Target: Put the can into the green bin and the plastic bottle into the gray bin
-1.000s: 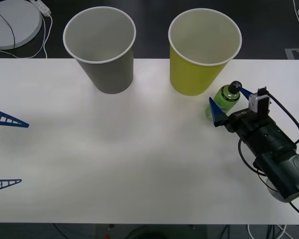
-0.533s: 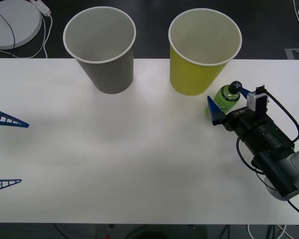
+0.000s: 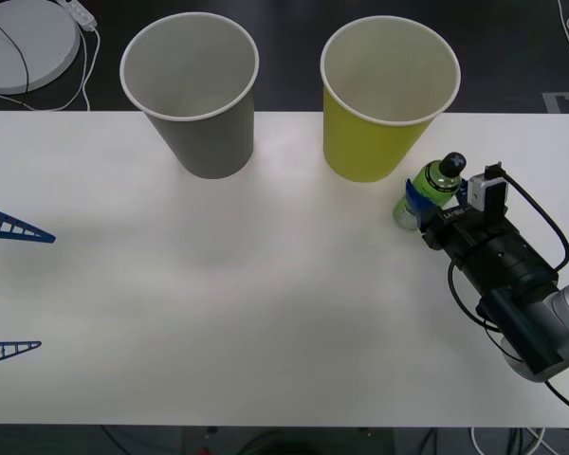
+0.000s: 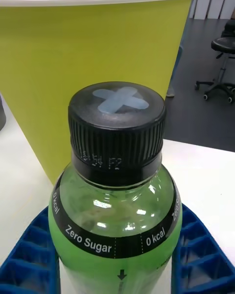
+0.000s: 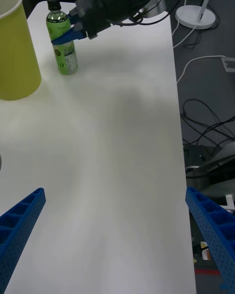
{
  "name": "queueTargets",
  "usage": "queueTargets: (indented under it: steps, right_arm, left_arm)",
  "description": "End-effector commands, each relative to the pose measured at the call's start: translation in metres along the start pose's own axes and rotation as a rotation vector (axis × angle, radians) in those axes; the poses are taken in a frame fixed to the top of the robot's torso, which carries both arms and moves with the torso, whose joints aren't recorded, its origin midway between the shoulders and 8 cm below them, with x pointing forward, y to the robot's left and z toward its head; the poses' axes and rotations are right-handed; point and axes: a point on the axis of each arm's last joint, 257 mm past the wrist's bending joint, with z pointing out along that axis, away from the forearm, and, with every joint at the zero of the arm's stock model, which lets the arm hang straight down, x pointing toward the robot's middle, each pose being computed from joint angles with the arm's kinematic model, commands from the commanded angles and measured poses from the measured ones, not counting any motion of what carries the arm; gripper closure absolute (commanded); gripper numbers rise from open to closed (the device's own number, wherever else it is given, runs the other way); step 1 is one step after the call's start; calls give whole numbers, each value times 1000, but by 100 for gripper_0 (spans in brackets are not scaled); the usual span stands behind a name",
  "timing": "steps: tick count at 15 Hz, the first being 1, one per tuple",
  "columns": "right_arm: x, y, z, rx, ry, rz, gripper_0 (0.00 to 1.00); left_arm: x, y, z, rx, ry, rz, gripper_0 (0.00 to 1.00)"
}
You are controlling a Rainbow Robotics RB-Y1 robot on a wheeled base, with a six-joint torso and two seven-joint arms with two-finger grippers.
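We see the left gripper (image 3: 9, 289) at the table's left edge, its blue ribbed fingers (image 5: 19, 223) spread wide, nothing between them. The table (image 3: 266, 313) is flat matte white; beyond its far edge a dark floor, a white round disc (image 3: 24, 43) with cables.

The gray bin (image 3: 194, 90) is a tapered paper cup, white rolled rim, pale inside, upright at the back left. The green bin (image 3: 384, 95) has the same shape in yellow-green, upright to its right.

The plastic bottle (image 3: 429, 190) stands upright just beside the green bin's base: translucent green, ribbed black screw cap (image 4: 116, 127), black "Zero Sugar" band. The right gripper (image 3: 438, 201) has its fingers (image 4: 29, 259) on either side of the bottle, closing on it below the cap. An office chair (image 4: 223, 66) stands behind.
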Motion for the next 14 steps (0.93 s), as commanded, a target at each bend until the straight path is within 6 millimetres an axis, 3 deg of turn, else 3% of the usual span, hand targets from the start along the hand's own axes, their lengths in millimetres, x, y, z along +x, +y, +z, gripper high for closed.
queueTargets:
  steps: [1,9,14]
  right_arm:
    - [1,0,0,0,1,1,100]
    - [-6,6,-3,-47,-23,-1,100]
    - [-10,8,-20,-135,-44,-14,100]
  left_arm:
    - [0,0,0,0,0,0,0]
    - [0,0,0,0,0,0,0]
    - [0,0,0,0,0,0,0]
